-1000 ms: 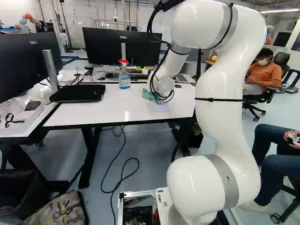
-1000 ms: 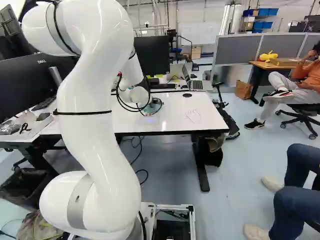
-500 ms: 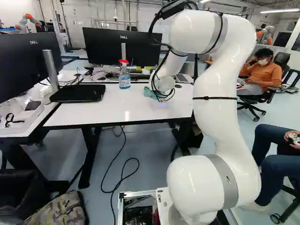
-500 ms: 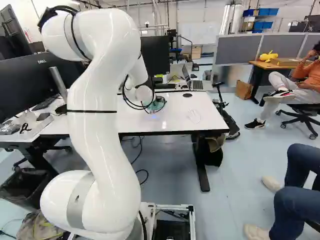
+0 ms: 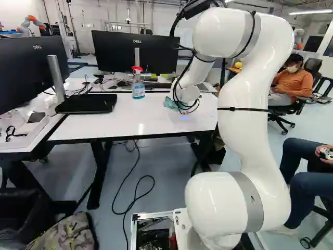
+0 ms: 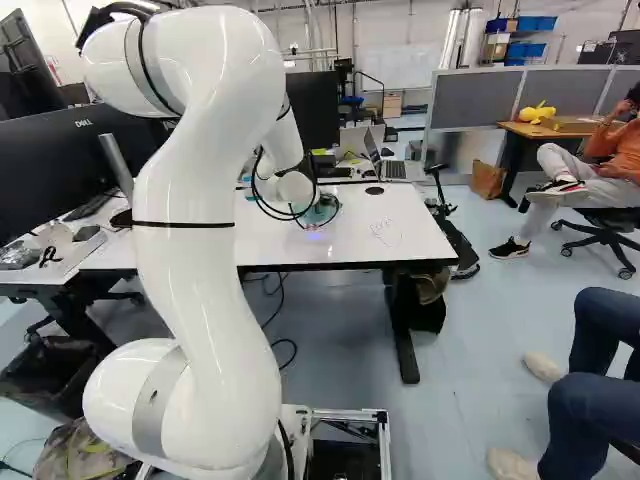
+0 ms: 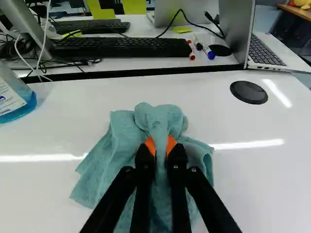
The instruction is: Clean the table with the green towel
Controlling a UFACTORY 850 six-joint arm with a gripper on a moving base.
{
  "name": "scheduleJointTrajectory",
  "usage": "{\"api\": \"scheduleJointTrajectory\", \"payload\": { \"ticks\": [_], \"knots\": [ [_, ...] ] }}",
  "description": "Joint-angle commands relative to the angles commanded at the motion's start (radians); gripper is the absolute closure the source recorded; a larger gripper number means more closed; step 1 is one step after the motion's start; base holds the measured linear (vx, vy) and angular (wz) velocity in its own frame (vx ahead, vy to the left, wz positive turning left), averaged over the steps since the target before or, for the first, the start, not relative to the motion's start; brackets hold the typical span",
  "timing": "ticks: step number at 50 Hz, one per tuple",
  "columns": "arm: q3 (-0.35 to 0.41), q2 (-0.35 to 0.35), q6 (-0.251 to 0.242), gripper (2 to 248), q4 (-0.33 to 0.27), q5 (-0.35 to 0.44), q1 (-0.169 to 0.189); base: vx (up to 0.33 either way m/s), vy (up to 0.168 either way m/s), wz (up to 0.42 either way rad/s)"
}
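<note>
In the left base view the gripper (image 5: 186,112) is low over the white table (image 5: 114,125), largely hidden by the wrist and cables. The green towel (image 5: 169,103) shows beside it, on the tabletop. Seen from the wrist, the gripper (image 7: 161,148) has a bunched fold of the towel (image 7: 121,141) pinched between its orange pads, and the rest of the cloth spreads on the table around the fingers. Faint drawn lines (image 6: 386,232) mark the tabletop right of the gripper in the right base view.
A spray bottle (image 5: 138,86) with a red top stands left of the towel. Behind are a monitor (image 5: 130,52), a keyboard (image 7: 121,47), markers (image 7: 209,52) and a laptop (image 7: 267,48). A seated person's legs (image 6: 600,390) are right of the base.
The arm has shifted right in the left base view, carrying the towel across the tabletop. The grip stays shut. The base has not moved.
</note>
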State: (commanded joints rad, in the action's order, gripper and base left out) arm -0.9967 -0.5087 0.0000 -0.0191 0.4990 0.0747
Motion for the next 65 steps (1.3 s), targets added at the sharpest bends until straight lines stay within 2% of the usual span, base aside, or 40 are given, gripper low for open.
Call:
{"api": "scheduleJointTrajectory", "payload": {
  "ticks": [18, 35, 44, 65],
  "knots": [
    [0.097, 0.074, 0.0, 207, 0.0, 0.0, 0.001, 0.0, 0.0, 0.0],
    [0.129, 0.099, 0.0, 207, 0.0, 0.0, -0.038, 0.0, 0.0, 0.0],
    [0.115, 0.088, 0.0, 207, 0.0, 0.0, -0.06, 0.0, 0.0, 0.0],
    [0.006, 0.005, 0.0, 207, 0.0, 0.0, -0.06, 0.0, 0.0, 0.0]
  ]
}}
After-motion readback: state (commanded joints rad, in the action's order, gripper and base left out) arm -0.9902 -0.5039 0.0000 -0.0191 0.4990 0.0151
